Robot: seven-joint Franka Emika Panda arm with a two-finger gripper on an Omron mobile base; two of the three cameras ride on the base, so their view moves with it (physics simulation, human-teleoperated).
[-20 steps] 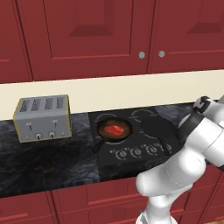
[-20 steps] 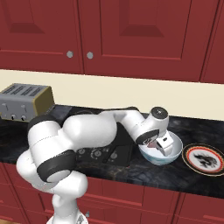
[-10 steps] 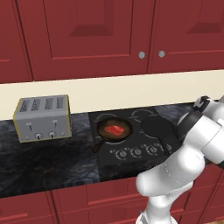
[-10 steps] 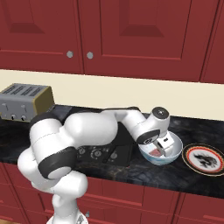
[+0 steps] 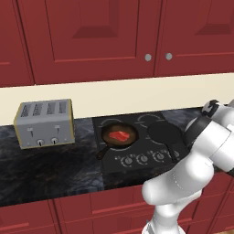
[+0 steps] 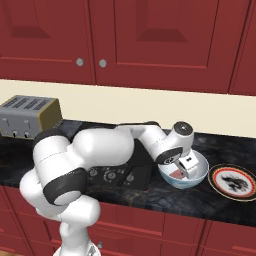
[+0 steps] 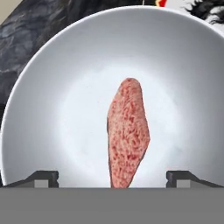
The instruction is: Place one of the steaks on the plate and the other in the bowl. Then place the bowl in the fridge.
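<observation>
My gripper (image 6: 183, 167) hangs open just inside the white bowl (image 6: 201, 173) on the counter right of the stove. In the hand view one pinkish steak (image 7: 127, 131) rests in the bowl (image 7: 65, 87) between my spread gripper (image 7: 111, 177) fingertips (image 7: 43, 177), touching neither. That steak (image 6: 175, 174) shows as a red patch under the hand. The other steak (image 5: 120, 136) lies in a dark frying pan (image 5: 109, 141) on the stove's front left burner. The plate (image 6: 233, 181), white with a red rim and dark pattern, sits right of the bowl. The fridge is out of view.
A second dark pan (image 5: 163, 132) sits on the stove's right side. A silver toaster (image 5: 44, 122) stands on the counter at the left. Red cabinets hang above and run below the dark counter. The plate's edge (image 7: 205, 8) shows past the bowl's rim.
The gripper's fingers have spread wide apart inside the bowl, and the steak now lies free between them. The arm has barely moved.
</observation>
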